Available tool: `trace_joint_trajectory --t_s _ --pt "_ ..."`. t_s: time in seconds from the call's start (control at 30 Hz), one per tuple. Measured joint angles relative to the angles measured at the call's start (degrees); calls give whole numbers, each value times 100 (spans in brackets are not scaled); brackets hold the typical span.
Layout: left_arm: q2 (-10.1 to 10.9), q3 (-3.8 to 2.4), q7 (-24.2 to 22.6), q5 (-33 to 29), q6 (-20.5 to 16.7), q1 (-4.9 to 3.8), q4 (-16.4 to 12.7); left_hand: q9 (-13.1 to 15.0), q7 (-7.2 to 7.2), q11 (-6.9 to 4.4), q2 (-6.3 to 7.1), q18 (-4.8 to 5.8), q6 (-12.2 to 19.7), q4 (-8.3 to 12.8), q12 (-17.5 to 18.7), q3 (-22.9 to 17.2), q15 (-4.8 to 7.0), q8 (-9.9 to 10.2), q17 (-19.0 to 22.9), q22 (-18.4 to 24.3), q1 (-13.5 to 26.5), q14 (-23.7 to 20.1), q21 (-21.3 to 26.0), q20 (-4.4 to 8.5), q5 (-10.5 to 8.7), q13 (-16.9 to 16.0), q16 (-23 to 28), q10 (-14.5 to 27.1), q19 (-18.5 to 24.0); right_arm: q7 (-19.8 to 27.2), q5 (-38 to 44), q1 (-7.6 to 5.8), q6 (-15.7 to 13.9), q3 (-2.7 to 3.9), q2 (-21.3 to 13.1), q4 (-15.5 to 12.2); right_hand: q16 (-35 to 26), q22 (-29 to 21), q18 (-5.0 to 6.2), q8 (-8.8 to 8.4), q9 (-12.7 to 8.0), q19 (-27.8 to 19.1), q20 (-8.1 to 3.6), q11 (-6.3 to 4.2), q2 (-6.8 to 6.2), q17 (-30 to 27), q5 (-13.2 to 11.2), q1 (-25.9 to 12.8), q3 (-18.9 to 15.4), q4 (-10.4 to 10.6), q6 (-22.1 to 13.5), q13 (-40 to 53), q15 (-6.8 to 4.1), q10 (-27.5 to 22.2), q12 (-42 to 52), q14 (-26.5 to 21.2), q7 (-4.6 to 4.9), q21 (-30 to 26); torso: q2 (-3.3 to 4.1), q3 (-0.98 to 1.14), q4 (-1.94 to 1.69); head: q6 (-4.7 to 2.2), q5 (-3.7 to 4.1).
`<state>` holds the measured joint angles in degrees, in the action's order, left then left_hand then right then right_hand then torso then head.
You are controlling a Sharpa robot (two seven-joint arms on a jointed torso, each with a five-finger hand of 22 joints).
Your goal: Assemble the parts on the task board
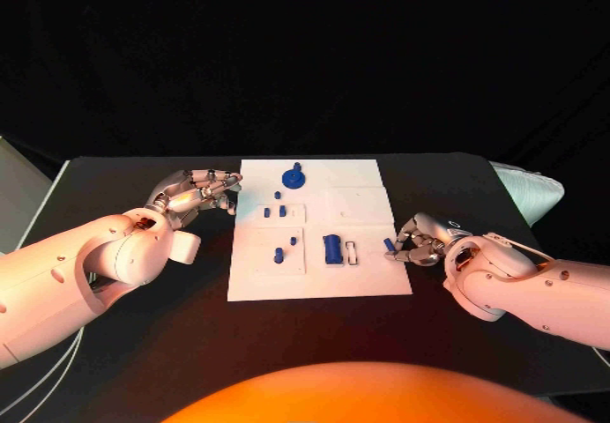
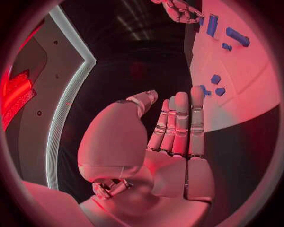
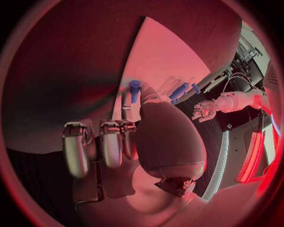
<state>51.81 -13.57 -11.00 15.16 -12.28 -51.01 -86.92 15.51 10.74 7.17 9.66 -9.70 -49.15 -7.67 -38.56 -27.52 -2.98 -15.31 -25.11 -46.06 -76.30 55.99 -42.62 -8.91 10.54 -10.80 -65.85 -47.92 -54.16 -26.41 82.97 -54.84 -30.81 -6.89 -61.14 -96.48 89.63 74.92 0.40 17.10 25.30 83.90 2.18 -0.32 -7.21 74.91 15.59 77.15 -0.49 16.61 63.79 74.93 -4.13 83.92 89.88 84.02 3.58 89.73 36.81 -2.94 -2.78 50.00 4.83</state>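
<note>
The white task board [image 1: 368, 198] lies at the middle of the black table's far edge. On it are a round blue part [image 1: 293, 179], five small blue pegs [image 1: 273, 211] and a larger blue block [image 1: 333, 248]. My right hand [image 1: 417, 242] is at the board's right edge and pinches a small blue peg [image 1: 389, 244] at its fingertips; the right wrist view shows the peg [image 3: 135, 90] upright above the board. My left hand [image 1: 197, 192] is beside the board's left edge, holding nothing, with its fingers [image 2: 177, 123] straight and the thumb apart.
Bare black table surrounds the board on all sides but the far one. A pale object [image 1: 528, 189] lies at the table's far right edge. In the left wrist view the board [image 2: 248, 71] carries the blue block [image 2: 212, 24], with my right hand [image 2: 180, 10] beyond it.
</note>
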Motion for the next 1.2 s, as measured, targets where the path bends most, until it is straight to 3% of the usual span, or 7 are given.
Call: trace_joint_trajectory --t_s 0.13,0.27,0.4,0.53,0.73,0.93,1.2 --pt "10 0 0 0 0 1 -2 0 0 0 0 0 0 0 0 0 0 0 0 0 0 0 0 0 0 0 0 0 0 -2 24 2 -26 7 52 8 0 0 0 -82 -18 19 -25 -31 69 0 211 321 355 -20 -54 0 -1 12 0 0 -33 0 1 -4 -3 0 -13" --pt "13 0 0 0 0 3 -9 0 0 0 0 0 0 -2 0 0 0 0 0 0 0 0 0 0 0 0 0 0 0 5 35 1 -58 11 89 -6 0 0 0 -92 -96 0 -43 -30 -108 0 370 596 1381 -24 -115 -1 -32 10 0 -9 -16 0 1 -7 0 0 -21" --pt "17 2 3 0 1 3 -11 0 0 0 0 0 0 -32 0 0 0 0 0 0 0 0 0 0 0 0 0 0 0 7 40 6 -98 7 106 -7 0 -1 0 44 50 0 -43 -29 -268 0 617 498 1874 342 -174 -1 -32 10 0 -9 4 0 -3 -8 1 0 -29" --pt "22 2 5 0 1 4 -12 0 0 0 0 0 0 -32 0 0 0 0 0 0 0 0 0 0 0 0 0 0 0 5 10 23 -156 -6 100 -52 0 -1 0 44 211 0 -43 -29 -449 0 645 263 2257 301 -181 -1 -32 10 0 -9 8 0 -7 -8 3 0 -41" --pt "32 0 8 0 1 5 -12 -5 0 21 0 0 0 -32 0 0 0 0 0 -1 0 0 22 -21 0 0 0 21 -21 4 -198 46 -223 -17 9 -278 0 -1 0 44 214 0 -43 -29 -494 0 674 -36 2629 -9 -217 -2 -32 10 0 -9 8 0 -8 -4 6 1 -43" --pt "35 0 10 0 1 5 -13 -5 0 21 0 0 0 -32 0 0 0 0 0 -1 0 0 22 -21 0 0 0 21 -21 26 -523 -22 -307 20 -84 -592 0 -1 0 45 215 0 -43 -29 -494 0 706 -96 2631 -10 -224 -2 -31 10 0 -9 14 0 -5 -5 10 1 -38" --pt "32 0 11 0 0 6 -13 -4 0 21 0 0 0 -32 0 0 0 0 0 -1 0 0 22 -21 0 0 0 21 -21 44 -887 -72 -336 28 30 -757 0 -2 0 345 216 0 -43 -29 -553 0 705 -231 2638 -18 -263 -2 -31 10 0 -10 13 0 -4 -4 6 1 -26"
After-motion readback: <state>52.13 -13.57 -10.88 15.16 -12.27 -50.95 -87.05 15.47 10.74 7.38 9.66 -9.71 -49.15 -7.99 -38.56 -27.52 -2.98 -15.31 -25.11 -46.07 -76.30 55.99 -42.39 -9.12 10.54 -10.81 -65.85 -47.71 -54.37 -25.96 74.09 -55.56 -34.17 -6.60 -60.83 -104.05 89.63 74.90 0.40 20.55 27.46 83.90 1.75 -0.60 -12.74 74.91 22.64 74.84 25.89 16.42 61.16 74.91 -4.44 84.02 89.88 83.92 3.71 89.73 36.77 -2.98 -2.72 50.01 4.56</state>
